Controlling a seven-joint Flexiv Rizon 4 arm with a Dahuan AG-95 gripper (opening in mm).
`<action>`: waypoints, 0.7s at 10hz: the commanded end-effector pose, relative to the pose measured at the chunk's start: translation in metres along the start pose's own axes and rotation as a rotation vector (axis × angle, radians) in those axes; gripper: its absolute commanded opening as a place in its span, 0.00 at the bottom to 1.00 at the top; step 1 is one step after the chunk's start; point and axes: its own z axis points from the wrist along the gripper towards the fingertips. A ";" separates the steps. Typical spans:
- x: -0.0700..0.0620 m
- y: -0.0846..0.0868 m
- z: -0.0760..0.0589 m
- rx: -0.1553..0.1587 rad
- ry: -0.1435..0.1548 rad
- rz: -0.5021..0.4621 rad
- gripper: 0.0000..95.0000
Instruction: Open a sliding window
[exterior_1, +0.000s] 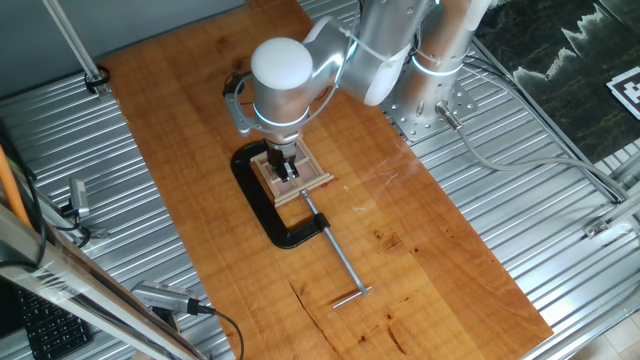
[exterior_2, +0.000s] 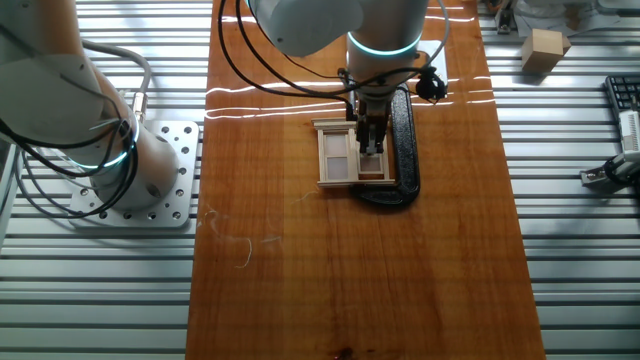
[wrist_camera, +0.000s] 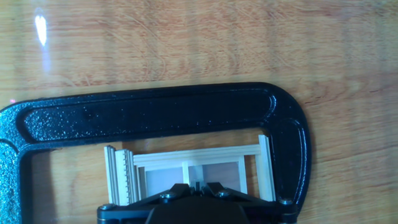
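The sliding window (exterior_2: 340, 160) is a small light wood frame with brownish panes, lying flat on the wooden board. A black C-clamp (exterior_2: 404, 150) holds it in place. My gripper (exterior_2: 371, 148) points straight down onto the window's pane nearest the clamp's back. Its fingers are drawn together, their tips touching the window. The other fixed view shows the window (exterior_1: 312, 180) under the gripper (exterior_1: 288, 171), inside the clamp (exterior_1: 268, 215). In the hand view the window (wrist_camera: 211, 167) lies just ahead of the gripper (wrist_camera: 196, 185), framed by the clamp (wrist_camera: 155, 115).
The clamp's long metal screw (exterior_1: 340, 262) sticks out across the board toward its near edge. The arm's base plate (exterior_2: 150, 180) sits beside the board. A wooden block (exterior_2: 545, 50) and a keyboard (exterior_2: 622, 105) lie on the ribbed metal table.
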 end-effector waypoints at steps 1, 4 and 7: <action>0.000 0.002 0.002 -0.003 0.000 0.002 0.00; 0.001 0.004 0.002 -0.001 -0.002 0.007 0.00; 0.001 0.006 0.002 -0.003 -0.002 0.007 0.00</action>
